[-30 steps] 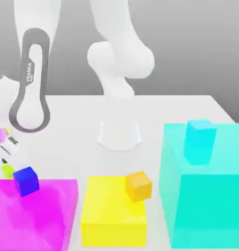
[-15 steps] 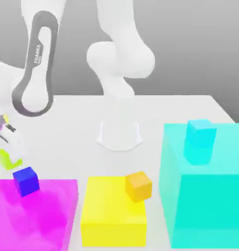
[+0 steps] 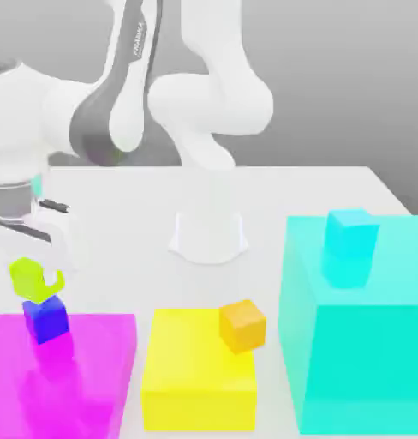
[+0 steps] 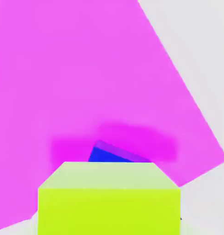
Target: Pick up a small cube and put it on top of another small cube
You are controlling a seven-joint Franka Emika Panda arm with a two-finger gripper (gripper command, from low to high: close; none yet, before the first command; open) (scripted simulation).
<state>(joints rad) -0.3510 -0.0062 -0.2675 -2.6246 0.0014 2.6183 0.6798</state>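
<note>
The white table [image 3: 332,184] carries three blocks: yellow block [image 3: 191,377] between magenta block [image 3: 75,369] and tall cyan block [image 3: 358,343].

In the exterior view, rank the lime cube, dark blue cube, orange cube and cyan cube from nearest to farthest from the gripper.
1. lime cube, at the gripper itself, on the exterior view's left.
2. dark blue cube, directly under the lime one, on the magenta block.
3. orange cube, on the yellow block, middle.
4. cyan cube, on the big cyan block, far right.

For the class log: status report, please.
Gripper above the blue cube. Lime cube right over it, contact unclear. Nothing in the way.
</note>
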